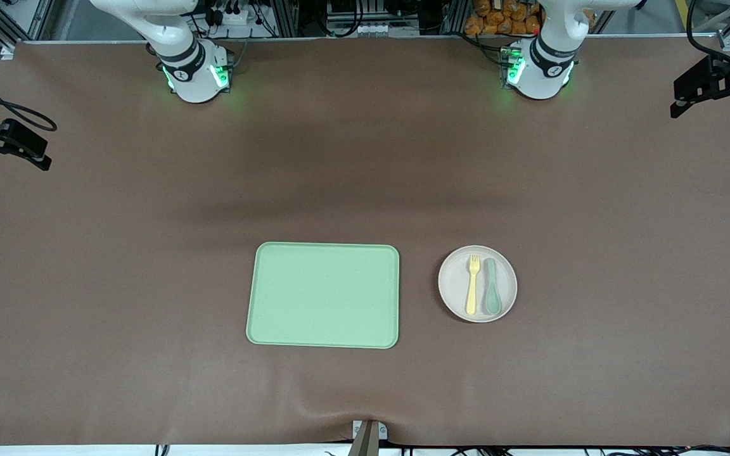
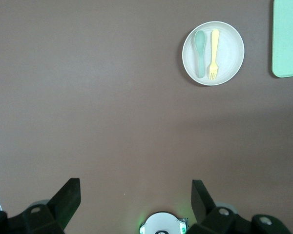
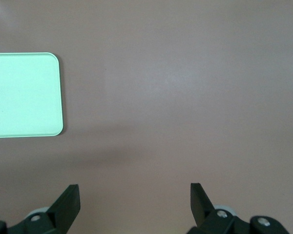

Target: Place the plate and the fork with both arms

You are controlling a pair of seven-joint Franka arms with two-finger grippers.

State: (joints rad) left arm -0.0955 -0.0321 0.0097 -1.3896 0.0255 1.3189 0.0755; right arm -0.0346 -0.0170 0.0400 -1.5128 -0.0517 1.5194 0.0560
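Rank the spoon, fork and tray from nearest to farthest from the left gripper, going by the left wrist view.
From the left gripper, open and high over the table:
1. Spoon, on the plate.
2. Fork, beside the spoon on the plate.
3. Tray, toward the right arm's end.

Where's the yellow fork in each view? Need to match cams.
Front view: small pale yellow plastic fork lies on the round beige plate, beside the grey-green spoon.
Left wrist view: fork on the same plate, spoon alongside.
Right wrist view: not in it.
Shared landmark: light green rectangular tray.
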